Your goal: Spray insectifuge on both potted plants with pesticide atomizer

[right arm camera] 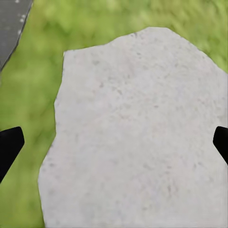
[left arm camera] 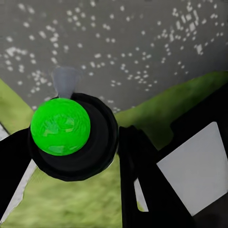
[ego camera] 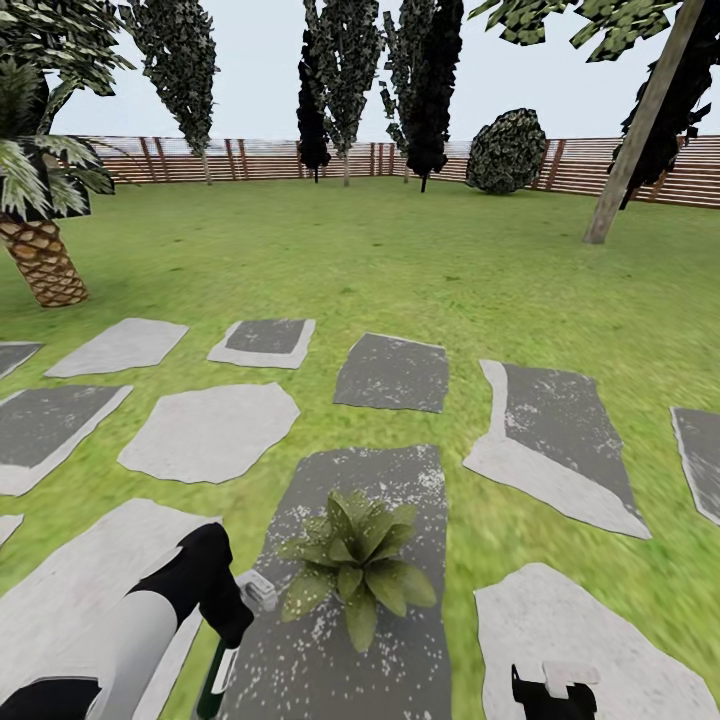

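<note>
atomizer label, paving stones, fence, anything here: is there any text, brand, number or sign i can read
None: no legible text anywhere in these views.
Pesticide atomizer in the left pincer: its white label shows as a blank white panel in the left wrist view, no letters visible.
Paving slab under the potted plant: only white specks, no writing.
Wooden fence: plain slats, no sign.

The paving slabs look like rough matt stone, some pale grey, others dark and flecked with white specks. The lawn is matt, blurred green grass. The fence is brown slatted wood. The potted plant has dull olive leaves. The right gripper's fingers are flat matt black, like plastic. The palm trunk looks scaly and rough
</note>
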Available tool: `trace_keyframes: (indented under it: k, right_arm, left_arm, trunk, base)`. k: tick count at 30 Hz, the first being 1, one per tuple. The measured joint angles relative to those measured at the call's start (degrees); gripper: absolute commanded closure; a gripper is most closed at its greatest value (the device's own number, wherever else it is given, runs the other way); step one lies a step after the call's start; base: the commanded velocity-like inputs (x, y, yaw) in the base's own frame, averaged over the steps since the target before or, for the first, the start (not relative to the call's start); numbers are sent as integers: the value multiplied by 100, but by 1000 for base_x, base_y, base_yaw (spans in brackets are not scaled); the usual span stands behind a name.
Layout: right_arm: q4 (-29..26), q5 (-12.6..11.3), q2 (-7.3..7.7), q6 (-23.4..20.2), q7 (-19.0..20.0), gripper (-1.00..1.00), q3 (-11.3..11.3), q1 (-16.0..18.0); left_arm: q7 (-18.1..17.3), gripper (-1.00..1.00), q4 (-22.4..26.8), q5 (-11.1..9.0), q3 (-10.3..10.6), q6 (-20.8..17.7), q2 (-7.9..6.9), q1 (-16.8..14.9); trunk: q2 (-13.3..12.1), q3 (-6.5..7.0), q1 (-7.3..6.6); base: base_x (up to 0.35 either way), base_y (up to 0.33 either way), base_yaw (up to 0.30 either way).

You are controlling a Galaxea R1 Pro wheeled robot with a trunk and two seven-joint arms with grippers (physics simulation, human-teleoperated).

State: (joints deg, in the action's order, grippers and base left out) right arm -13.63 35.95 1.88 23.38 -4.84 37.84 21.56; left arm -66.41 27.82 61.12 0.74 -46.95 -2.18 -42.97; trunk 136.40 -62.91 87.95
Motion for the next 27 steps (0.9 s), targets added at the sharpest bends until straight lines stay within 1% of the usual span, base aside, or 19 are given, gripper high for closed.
trace_keyframes:
  k: [3, 5, 9, 13, 16, 23, 27]
  right_arm:
    - [0, 0, -1, 0, 0, -100, -1, 0]
    - [0, 0, -3, 2, 0, -100, -2, 0]
    - [0, 0, 1, 0, 0, -100, -2, 0]
    - [-2, 0, 1, 2, -1, -100, -2, 0]
    - [-1, 0, -2, 0, -1, -100, -2, 0]
    - [-2, 0, -3, -2, -1, -100, -2, 0]
    - [-1, 0, -3, 2, -1, -100, -2, 0]
  left_arm:
    - [131, 100, 33, -4, -1, -7, 9, 0]
    - [315, 100, 45, -11, -15, -17, 26, 0]
    - [363, 100, 48, -27, -27, -22, 46, 0]
    - [370, 100, 47, -44, -26, -21, 51, 1]
    - [371, 100, 47, -47, -19, -21, 48, 1]
    - [370, 100, 47, -47, -10, -20, 43, 1]
    - [369, 100, 49, -49, -14, -20, 38, 1]
  trunk:
    - [0, 0, 0]
    - [0, 0, 0]
    - [0, 0, 0]
    - [0, 0, -1]
    - [0, 0, 0]
    - [0, 0, 2]
    - [0, 0, 3]
  base:
    - [0, 0, 0]
    - [0, 0, 0]
    - [32, -35, 0]
    - [120, -198, 0]
    - [6, -258, 0]
    - [-204, -212, 1]
    - [-239, -198, 141]
